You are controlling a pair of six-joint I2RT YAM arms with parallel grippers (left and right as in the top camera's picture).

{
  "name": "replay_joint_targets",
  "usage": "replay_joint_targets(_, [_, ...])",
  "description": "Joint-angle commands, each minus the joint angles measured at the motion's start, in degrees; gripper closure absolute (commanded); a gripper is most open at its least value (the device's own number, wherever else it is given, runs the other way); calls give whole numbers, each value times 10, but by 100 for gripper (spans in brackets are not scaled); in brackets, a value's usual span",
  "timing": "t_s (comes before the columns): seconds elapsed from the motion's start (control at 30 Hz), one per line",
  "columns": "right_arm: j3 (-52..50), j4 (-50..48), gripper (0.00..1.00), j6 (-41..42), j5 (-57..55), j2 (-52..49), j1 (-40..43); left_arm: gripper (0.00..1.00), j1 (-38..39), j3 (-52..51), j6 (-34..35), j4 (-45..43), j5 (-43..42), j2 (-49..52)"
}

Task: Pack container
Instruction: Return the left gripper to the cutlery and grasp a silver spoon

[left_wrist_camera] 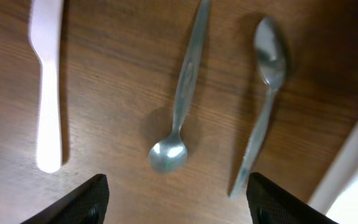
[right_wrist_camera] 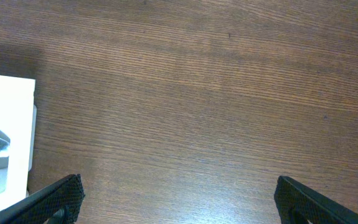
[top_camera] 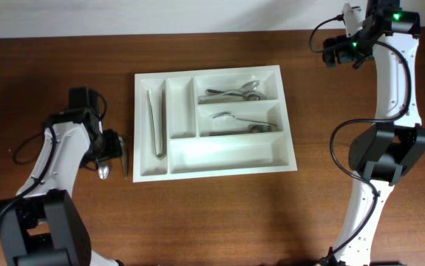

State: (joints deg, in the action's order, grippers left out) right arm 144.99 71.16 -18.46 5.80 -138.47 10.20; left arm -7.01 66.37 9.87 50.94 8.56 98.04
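Left tool [left_wrist_camera: 177,200]: jaws apart, nothing between them, hanging low over the desk just left of the tray.
Below the left tool: a small shiny steel teaspoon [left_wrist_camera: 182,93] lies flat, its bowl pointing toward the tool.
To either side: a duller grey steel spoon [left_wrist_camera: 264,99] lies nearer the tray with its bowl pointing away. A white plastic utensil handle [left_wrist_camera: 48,93] lies on the opposite side. None of the three touch.
Right tool [right_wrist_camera: 179,200]: jaws spread wide, holding nothing, over brown wood beyond the tray's far right corner.
Container: the large white rectangular plastic cutlery tray [top_camera: 140,133] sits flat in the middle of the dark brown wooden desk [top_camera: 219,222], between the two arms.
Inside the tray: long steel pieces [top_camera: 157,122] fill one narrow compartment. A cluster of steel utensils [top_camera: 230,91] lies in the far long compartment. More steel cutlery [top_camera: 238,124] lies in the middle one.
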Motion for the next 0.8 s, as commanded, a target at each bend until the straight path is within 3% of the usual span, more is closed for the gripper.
replay_joint_targets(0.0, [8, 0, 1, 1, -3, 24, 0, 28, -9, -42, -7, -35, -12, 4])
replay_joint_targets(0.1, [8, 0, 1, 1, -3, 24, 0, 35, -14, -69, -7, -70, -12, 4])
replay_joint_targets(0.57, [8, 0, 1, 1, -3, 24, 0, 41, -15, -123, -7, -176, -7, 30])
replay_joint_targets(0.77, [8, 0, 1, 1, -3, 24, 0, 53, -16, -123, -7, -190, -1, 71])
